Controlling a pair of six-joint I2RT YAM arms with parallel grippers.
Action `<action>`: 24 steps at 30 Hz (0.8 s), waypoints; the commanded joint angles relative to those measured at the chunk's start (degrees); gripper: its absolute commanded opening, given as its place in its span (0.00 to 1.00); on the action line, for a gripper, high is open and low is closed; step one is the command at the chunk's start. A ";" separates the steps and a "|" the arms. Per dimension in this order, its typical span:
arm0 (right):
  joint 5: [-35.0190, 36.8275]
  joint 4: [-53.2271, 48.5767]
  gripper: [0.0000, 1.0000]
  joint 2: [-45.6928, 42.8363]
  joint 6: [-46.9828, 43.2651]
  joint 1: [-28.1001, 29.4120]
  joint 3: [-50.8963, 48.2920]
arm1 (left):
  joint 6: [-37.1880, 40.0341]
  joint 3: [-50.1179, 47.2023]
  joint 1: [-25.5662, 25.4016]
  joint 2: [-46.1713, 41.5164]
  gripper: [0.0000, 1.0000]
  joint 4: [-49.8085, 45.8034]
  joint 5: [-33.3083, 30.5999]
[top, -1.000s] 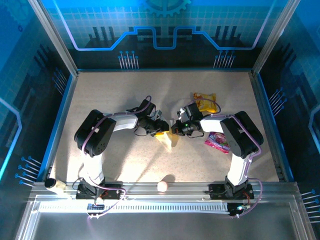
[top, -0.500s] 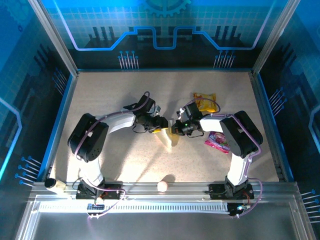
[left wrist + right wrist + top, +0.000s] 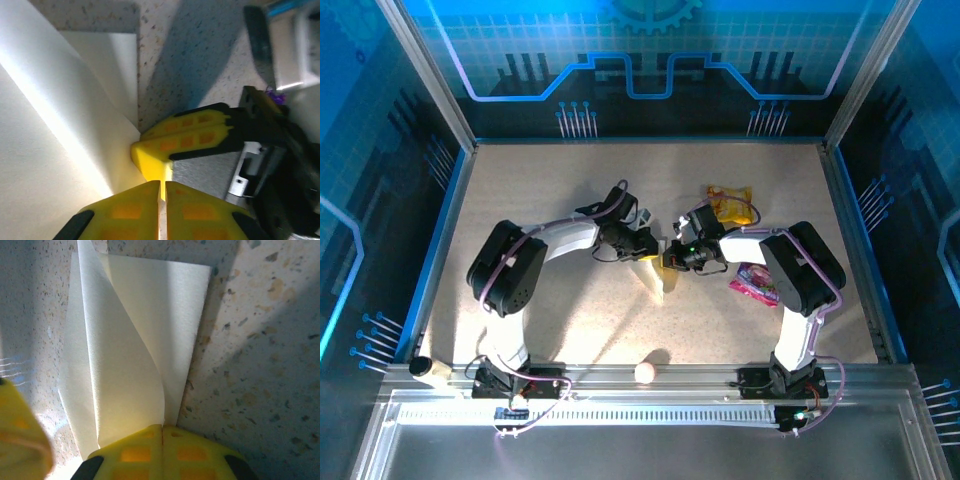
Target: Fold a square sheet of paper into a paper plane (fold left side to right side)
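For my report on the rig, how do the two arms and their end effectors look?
The left arm and right arm have black rounded joint housings, white links and purple cables. The left end effector and right end effector have yellow fingers with square recesses and black backs.

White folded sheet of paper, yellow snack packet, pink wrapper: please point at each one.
white folded sheet of paper (image 3: pixel 110 380), right wrist view, curled upper flap
yellow snack packet (image 3: pixel 730 203), top external view, its middle
pink wrapper (image 3: pixel 755 283), top external view, its middle
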 commanded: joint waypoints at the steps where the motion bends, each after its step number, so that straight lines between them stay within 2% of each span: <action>1: 5.70 -5.34 0.00 4.09 -1.43 2.37 -0.88 | -0.72 0.92 -0.28 1.70 0.13 -0.18 1.18; 24: 6.69 -7.51 0.00 5.28 -2.48 2.83 0.79 | 0.40 -3.95 -0.28 4.38 0.09 -0.90 -3.01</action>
